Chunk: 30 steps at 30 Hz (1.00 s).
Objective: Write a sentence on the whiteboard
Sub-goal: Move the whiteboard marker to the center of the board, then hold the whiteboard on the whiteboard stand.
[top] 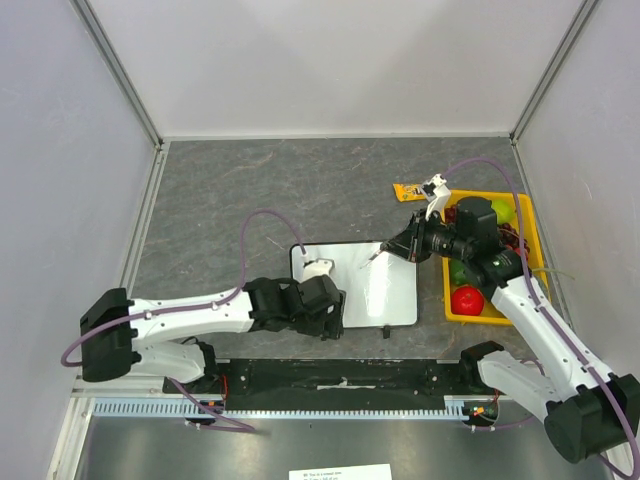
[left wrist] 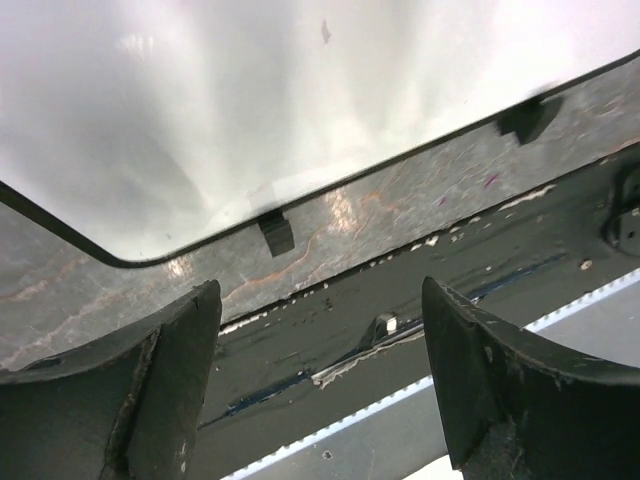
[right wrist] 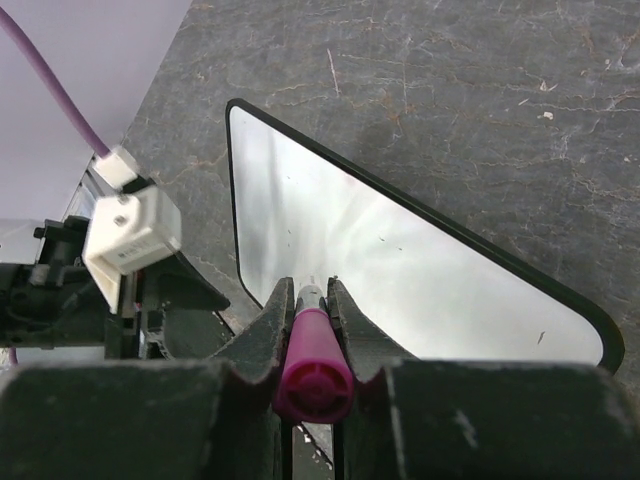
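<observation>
Whiteboard (top: 375, 295) lies flat on table (top: 230, 200), toward its 6 o'clock edge; right pincer (right wrist: 305, 300), pinching pink marker (right wrist: 312, 370), hangs over its 1 o'clock part; left pincer (left wrist: 318, 290), spread, sits at its 7 o'clock corner.

- The whiteboard (top: 360, 283) lies flat on the table (top: 230, 190), near the table's front edge and between the two arms.
- The left gripper (top: 330, 305) sits at the whiteboard's left side, by its near corner.
- The right gripper (right wrist: 305, 300) is over the whiteboard's far right corner, with a marker (right wrist: 312, 365) clamped between its fingers, tip pointing at the whiteboard.
- A tray (top: 530, 215) stands to the right of the whiteboard, apart from it.
- A round fruit (top: 467, 300) lies in the tray's near end.
- A small packet (top: 408, 191) lies on the table just left of the tray's far left corner.
</observation>
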Motion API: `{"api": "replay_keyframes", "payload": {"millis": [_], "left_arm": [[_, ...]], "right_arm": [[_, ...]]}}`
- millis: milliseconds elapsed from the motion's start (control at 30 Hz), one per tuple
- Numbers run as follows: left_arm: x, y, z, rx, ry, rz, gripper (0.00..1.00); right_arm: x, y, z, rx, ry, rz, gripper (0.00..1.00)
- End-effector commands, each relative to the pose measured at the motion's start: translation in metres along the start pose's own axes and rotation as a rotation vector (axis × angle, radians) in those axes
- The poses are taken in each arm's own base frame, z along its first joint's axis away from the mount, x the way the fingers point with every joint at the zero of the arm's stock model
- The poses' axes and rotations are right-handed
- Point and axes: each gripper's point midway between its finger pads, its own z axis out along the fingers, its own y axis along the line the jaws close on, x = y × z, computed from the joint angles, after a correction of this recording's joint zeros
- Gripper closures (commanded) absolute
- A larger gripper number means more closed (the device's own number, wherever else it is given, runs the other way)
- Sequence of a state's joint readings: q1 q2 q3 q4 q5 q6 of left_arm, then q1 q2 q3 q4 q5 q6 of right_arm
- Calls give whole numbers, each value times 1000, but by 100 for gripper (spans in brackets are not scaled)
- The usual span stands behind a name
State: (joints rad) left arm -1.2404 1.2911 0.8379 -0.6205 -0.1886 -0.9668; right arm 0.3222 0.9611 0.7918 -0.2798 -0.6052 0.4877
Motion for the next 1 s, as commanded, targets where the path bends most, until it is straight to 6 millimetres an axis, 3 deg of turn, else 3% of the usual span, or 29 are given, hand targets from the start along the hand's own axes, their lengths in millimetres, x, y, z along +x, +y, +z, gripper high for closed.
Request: {"api": "replay_keyframes", "payload": {"millis": [0,200,433,767,967], "left_arm": [[-47,-11,-26,68,-108,81,15],[-102,-6,-48,144,-176,102,15],[-156,21,-70,182,-284,62,15],[-182,71,-85,171,-392,-39,12],[-182,90,-91,268,-449,-98,10]], "right_arm": [[1,5,-6,-10,-5,11,100],[-4,11,-8,-27,-14,-4,100],[-7,12,-8,-31,-21,-14,100],[-16,15,-4,-48,-35,-27,100],[-22,19,-4,-65,-49,-42,100]]}}
